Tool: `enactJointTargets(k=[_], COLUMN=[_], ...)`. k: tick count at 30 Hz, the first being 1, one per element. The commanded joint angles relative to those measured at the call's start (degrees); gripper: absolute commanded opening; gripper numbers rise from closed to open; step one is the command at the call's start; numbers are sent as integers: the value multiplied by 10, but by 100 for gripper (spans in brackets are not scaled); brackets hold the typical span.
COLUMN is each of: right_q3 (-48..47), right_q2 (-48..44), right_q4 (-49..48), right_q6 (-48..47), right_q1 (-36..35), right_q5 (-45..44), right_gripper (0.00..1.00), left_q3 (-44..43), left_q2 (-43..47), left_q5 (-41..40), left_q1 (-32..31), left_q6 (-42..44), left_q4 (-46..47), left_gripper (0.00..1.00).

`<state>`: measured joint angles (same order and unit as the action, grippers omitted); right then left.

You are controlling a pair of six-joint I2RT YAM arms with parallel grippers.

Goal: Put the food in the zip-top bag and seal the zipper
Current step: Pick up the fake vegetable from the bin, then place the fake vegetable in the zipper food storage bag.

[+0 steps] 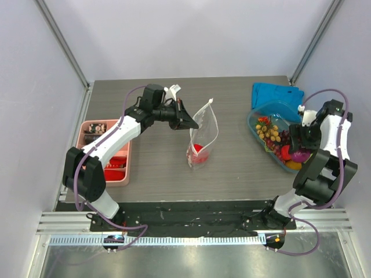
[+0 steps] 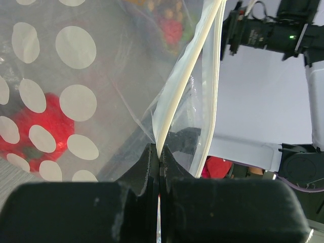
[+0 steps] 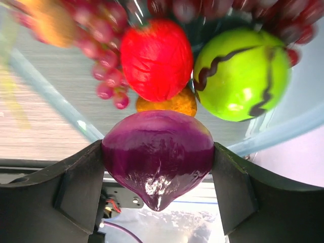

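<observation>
The zip-top bag [image 1: 204, 130] stands upright mid-table, its mouth up, with a red food piece [image 1: 199, 152] inside at the bottom. My left gripper [image 1: 186, 120] is shut on the bag's upper left edge; in the left wrist view the gripper [image 2: 160, 154] pinches the whitish zipper strip [image 2: 183, 83], and the red piece [image 2: 43, 132] shows through the dotted plastic [image 2: 76, 48]. My right gripper [image 1: 298, 152] is over the tub of food and is shut on a shiny purple piece [image 3: 158, 159]. Below it lie a red piece [image 3: 156, 58], a green piece [image 3: 242, 73], an orange piece [image 3: 167, 104] and purple grapes [image 3: 104, 83].
The clear blue-tinted tub [image 1: 255, 128] with several food pieces stands at the right. A blue cloth [image 1: 277, 92] lies behind it. A pink compartment tray [image 1: 126, 168] sits at the left edge under the left arm.
</observation>
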<state>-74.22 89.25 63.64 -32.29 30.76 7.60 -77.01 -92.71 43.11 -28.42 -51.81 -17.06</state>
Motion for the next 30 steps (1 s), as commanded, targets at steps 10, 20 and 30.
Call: enactJointTargets(k=[10,20,30], right_q3=[-267,-209,-134], right_q2=[-62,-84,-54], right_q4=[8,-308,-283], right_q6=[163,305,181], right_q1=[-185,-479,-592], right_q5=[368,378,230], right_gripper=[56,57,62], left_q3=[-34,-61,-60], left_q2=[-5,-20,-21], left_q5=[16,16,25], left_q1=[2,11,16], left_q6=[12,29,21], left_q4=[-2,-32,-32], left_gripper=[0,0,0])
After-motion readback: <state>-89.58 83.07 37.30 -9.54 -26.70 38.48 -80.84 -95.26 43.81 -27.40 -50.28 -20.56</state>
